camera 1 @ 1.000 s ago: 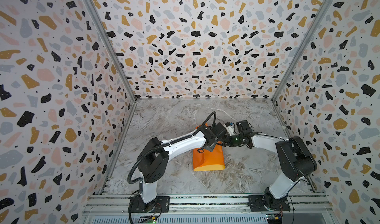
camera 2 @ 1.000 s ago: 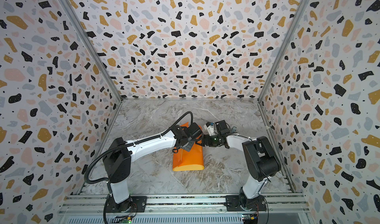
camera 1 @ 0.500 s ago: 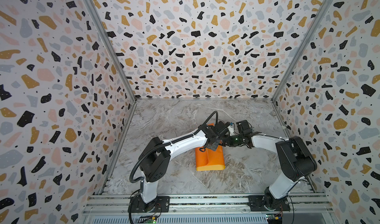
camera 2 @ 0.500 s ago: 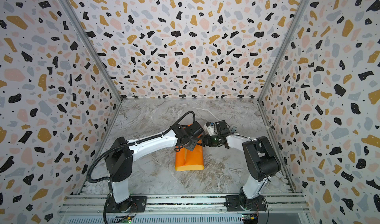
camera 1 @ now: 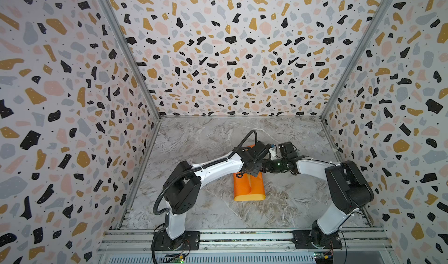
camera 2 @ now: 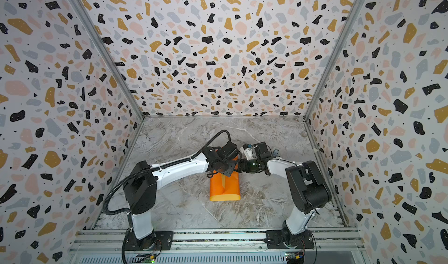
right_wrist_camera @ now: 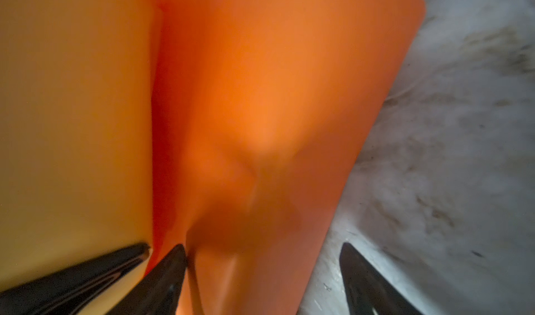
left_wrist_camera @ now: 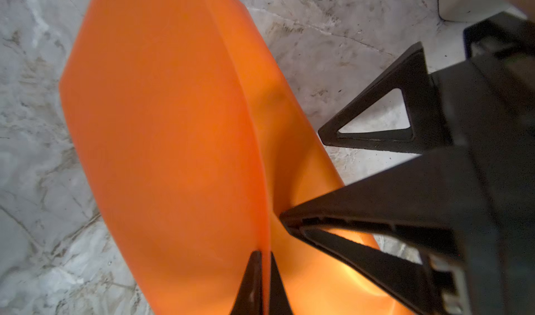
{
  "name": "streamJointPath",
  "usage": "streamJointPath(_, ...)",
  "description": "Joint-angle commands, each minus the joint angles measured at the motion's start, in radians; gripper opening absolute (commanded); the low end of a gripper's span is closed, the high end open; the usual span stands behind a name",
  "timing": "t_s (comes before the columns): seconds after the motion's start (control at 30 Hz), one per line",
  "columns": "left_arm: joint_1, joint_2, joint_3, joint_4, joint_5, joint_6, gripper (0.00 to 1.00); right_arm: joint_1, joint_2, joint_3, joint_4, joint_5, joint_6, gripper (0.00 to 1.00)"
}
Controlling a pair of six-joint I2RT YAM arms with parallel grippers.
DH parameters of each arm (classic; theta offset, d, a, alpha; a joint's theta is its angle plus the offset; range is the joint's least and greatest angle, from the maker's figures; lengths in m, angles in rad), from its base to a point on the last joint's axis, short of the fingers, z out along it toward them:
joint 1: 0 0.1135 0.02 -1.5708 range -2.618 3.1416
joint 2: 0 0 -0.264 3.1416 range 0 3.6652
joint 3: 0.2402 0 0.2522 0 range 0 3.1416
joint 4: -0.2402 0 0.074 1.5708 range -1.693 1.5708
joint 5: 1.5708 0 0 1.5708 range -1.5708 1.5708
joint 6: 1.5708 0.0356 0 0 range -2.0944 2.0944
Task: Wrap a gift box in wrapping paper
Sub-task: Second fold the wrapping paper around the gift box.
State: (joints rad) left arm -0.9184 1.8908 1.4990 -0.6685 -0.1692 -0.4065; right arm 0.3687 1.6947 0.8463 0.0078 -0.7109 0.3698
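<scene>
From my station, the left arm (camera 1: 218, 168) reaches from its near base out over the middle of the desk (camera 1: 194, 153), elbow raised, wrist bent down. The right arm (camera 1: 312, 168) comes in low from the right, its forearm nearly level, so the two wrists almost meet. The left jaws are pinched tight on a raised flap of the wrapping paper (camera 1: 248, 190). In the left wrist view the thin sheet edge runs straight between the fingertips (left_wrist_camera: 254, 270). The right jaws stand wide and grip nothing. One black triangular finger (left_wrist_camera: 362, 209) has its tip against the paper at the foot of that flap, and the other (left_wrist_camera: 376, 125) sits over bare desk.

The paper lies mid-desk, just nearer than the wrists, rolled loosely into a long, soft-sided bundle. Its outside is smooth, glossy orange, and the right wrist view shows a mustard-yellow inner face (right_wrist_camera: 72, 111). The desk is grey, marble-veined and scuffed.
</scene>
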Motion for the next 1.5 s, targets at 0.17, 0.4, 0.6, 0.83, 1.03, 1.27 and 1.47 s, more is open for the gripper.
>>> streamJointPath(0.17,0.041,-0.061,-0.080,0.134,0.137,-0.030,0.00,0.035,0.023,-0.036,-0.086,0.065,-0.013,0.82)
streamJointPath(0.4,0.051,-0.088,-0.118,0.185,0.170,-0.040,0.00,0.039,0.023,-0.039,-0.085,0.066,-0.012,0.82)
streamJointPath(0.6,0.058,-0.105,-0.150,0.215,0.193,-0.039,0.00,0.039,0.025,-0.047,-0.083,0.070,-0.010,0.81)
streamJointPath(0.83,0.072,-0.120,-0.203,0.288,0.258,-0.067,0.00,0.042,0.023,-0.046,-0.083,0.074,-0.009,0.81)
streamJointPath(1.03,0.095,-0.149,-0.263,0.352,0.280,-0.095,0.00,0.047,0.023,-0.052,-0.082,0.076,-0.009,0.80)
streamJointPath(1.27,0.131,-0.202,-0.361,0.479,0.331,-0.165,0.00,0.051,0.028,-0.053,-0.079,0.078,-0.007,0.80)
streamJointPath(1.47,0.141,-0.208,-0.386,0.517,0.351,-0.181,0.00,0.053,0.029,-0.050,-0.083,0.080,-0.008,0.80)
